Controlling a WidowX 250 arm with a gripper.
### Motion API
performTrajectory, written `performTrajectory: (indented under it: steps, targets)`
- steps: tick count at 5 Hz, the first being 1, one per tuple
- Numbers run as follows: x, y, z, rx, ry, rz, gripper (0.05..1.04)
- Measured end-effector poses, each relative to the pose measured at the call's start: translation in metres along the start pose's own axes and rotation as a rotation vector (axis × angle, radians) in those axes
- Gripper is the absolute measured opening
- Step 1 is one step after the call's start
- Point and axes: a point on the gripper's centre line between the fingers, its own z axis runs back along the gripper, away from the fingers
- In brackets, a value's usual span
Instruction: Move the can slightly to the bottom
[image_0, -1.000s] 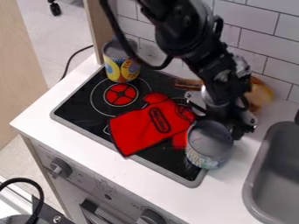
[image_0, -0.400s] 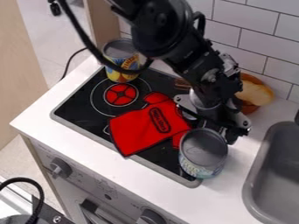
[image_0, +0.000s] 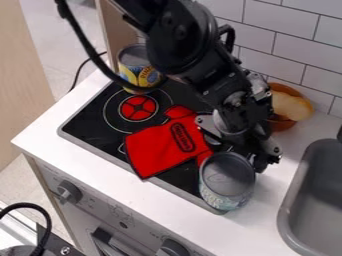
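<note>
The black gripper (image_0: 246, 150) hangs at the right part of the stove, directly against the upper right side of a grey-topped can (image_0: 227, 182). That can stands upright at the stove's lower right corner, over its edge and the white counter, with a pale blue and white label low on its side. How the gripper meets the can's far side is hidden.
A red mitt (image_0: 160, 145) lies on the black stove (image_0: 90, 117), left of the can. A yellow-labelled can (image_0: 139, 75) stands at the stove's back left. An orange bowl (image_0: 282, 123) with a bread-like item is behind the gripper. The grey sink (image_0: 292, 215) is at right.
The grey-topped can has moved down and slightly left, and the gripper has moved down and left along with it. The arm's upper part has shifted left, revealing more of the orange bowl.
</note>
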Motion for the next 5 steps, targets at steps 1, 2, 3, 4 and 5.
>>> performTrajectory:
  steps: [1,2,3,4,5]
  targets:
    - [-0.007,0.000,0.003,-0.001,-0.002,0.004,0.998]
    - [-0.012,0.000,0.013,-0.021,-0.009,0.002,0.998]
    - [-0.014,-0.001,0.013,-0.019,-0.005,-0.009,0.998]
    - [-0.014,-0.002,0.013,-0.022,-0.002,0.010,0.998]
    - [-0.017,-0.001,0.014,-0.021,0.018,0.025,0.998]
